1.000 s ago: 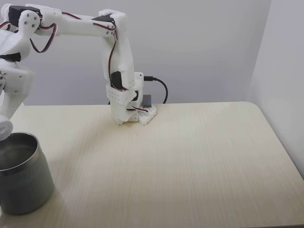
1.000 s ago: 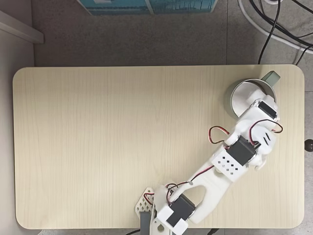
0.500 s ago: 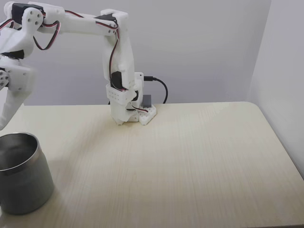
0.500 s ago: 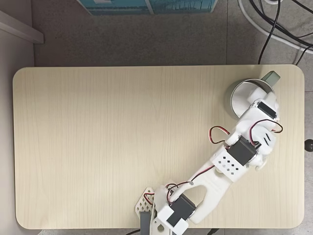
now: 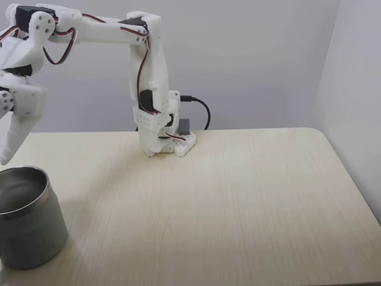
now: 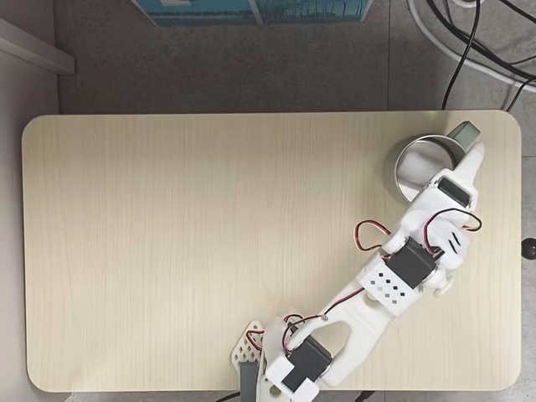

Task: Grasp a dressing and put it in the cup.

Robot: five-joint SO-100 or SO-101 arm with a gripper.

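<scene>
1. In a fixed view from the front, the white arm [image 5: 146, 71] reaches from its base at the back of the pale wooden surface [image 5: 226, 202] over to the left edge of the picture. Its jaws [image 5: 8, 152] hang just above and behind the cup [image 5: 24, 217], clear of the rim, tips pointing down. One white finger [image 5: 15, 134] is plain to see; the other is not, so I cannot tell whether the jaws stand apart or together. The steel cup stands upright at the front left corner, and from this angle its inside looks dull grey with the dressing not distinguishable.

2. In a fixed view from above, the arm [image 6: 377, 289] stretches from its base at the lower edge towards the upper right corner of the surface [image 6: 209, 251]. The jaws [image 6: 473, 159] sit over the right part of the cup's rim. The cup [image 6: 406, 163] stands near that corner, and its inside shows pale grey; any dressing there cannot be made out. Black cables [image 6: 469, 42] lie on the floor beyond the surface.
</scene>
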